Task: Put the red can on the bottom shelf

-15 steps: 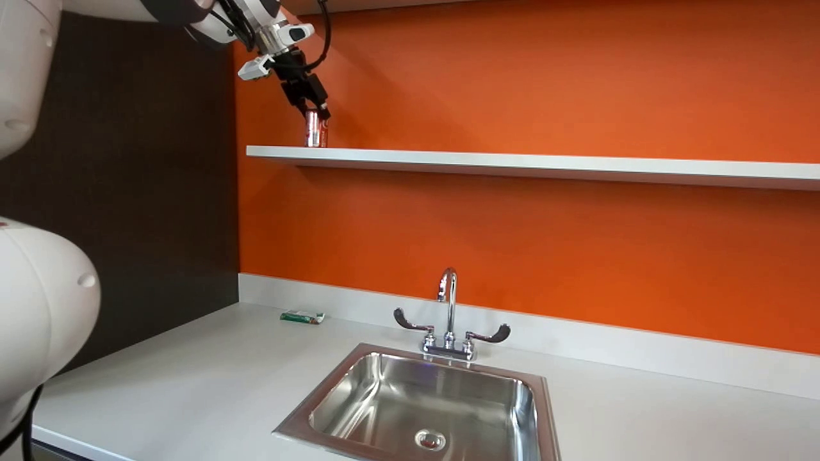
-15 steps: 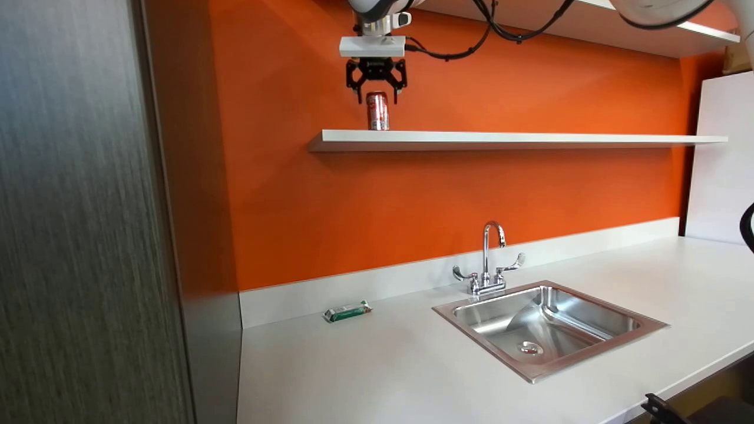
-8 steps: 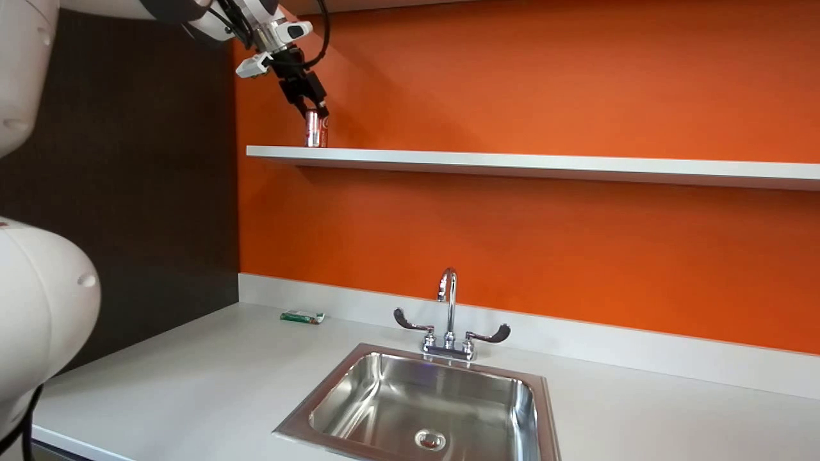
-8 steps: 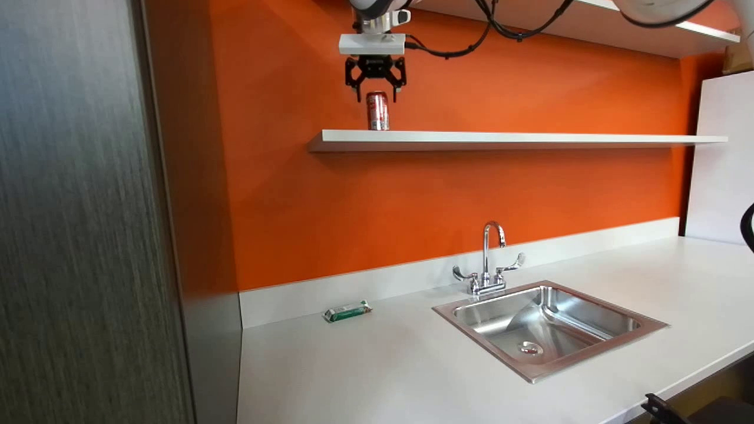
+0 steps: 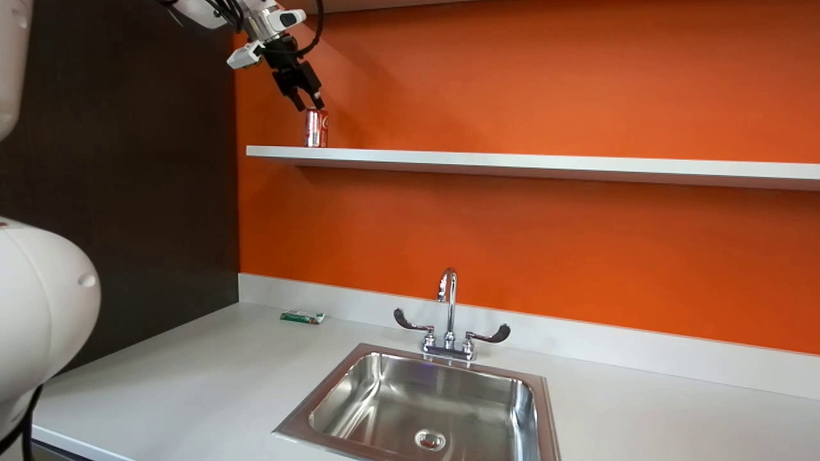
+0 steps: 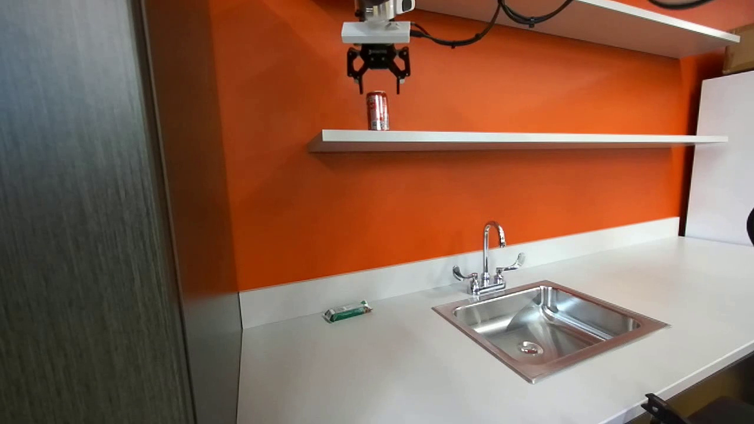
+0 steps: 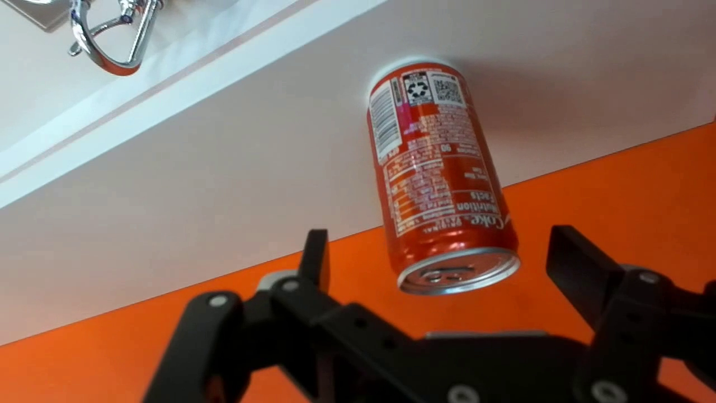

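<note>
The red can (image 5: pixel 316 129) stands upright near the end of the bottom shelf (image 5: pixel 532 161), a long white-grey board on the orange wall. The can (image 6: pixel 377 112) and the shelf (image 6: pixel 518 138) also show in an exterior view. My gripper (image 6: pixel 380 92) is open, with its fingertips at about the height of the can's top or just above it. In the wrist view the can (image 7: pixel 439 162) rises from the shelf (image 7: pixel 224 162) and its silvery top lies between the spread fingers (image 7: pixel 316 260), with a gap on each side. The gripper holds nothing.
Below are a grey countertop (image 6: pixel 330 371), a steel sink (image 6: pixel 548 330) and a faucet (image 6: pixel 486 253). A green packet (image 6: pixel 347 311) lies on the counter. An upper shelf (image 6: pixel 589 29) hangs above. A dark panel (image 5: pixel 141 192) stands beside the shelf's end.
My gripper has risen, with its open fingers moving up from beside the can's top. The can has stayed upright in place on the shelf.
</note>
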Robot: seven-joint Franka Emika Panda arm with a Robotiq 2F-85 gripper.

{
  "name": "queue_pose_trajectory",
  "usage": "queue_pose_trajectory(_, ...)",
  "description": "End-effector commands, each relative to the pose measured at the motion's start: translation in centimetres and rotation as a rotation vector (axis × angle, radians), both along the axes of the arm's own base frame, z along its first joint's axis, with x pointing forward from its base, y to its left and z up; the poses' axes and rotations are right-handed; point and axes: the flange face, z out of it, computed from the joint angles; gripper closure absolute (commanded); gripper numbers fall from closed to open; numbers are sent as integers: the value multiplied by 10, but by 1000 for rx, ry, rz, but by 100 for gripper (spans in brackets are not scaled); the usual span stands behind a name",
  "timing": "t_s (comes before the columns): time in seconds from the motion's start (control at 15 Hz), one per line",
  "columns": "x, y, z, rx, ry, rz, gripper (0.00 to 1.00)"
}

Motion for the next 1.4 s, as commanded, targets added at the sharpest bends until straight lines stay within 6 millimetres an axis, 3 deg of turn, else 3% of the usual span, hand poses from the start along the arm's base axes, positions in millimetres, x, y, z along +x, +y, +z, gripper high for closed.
queue_pose_trajectory(0.0,-24,2,2,-5,18,21,0)
queue_pose_trajectory(0.4,-57,6,-6,-15,53,75,0)
queue_pose_trajectory(1.0,-133,-2,-24,-74,156,317,0)
queue_pose_trajectory(1.33,-173,-14,-43,-64,219,335,0)
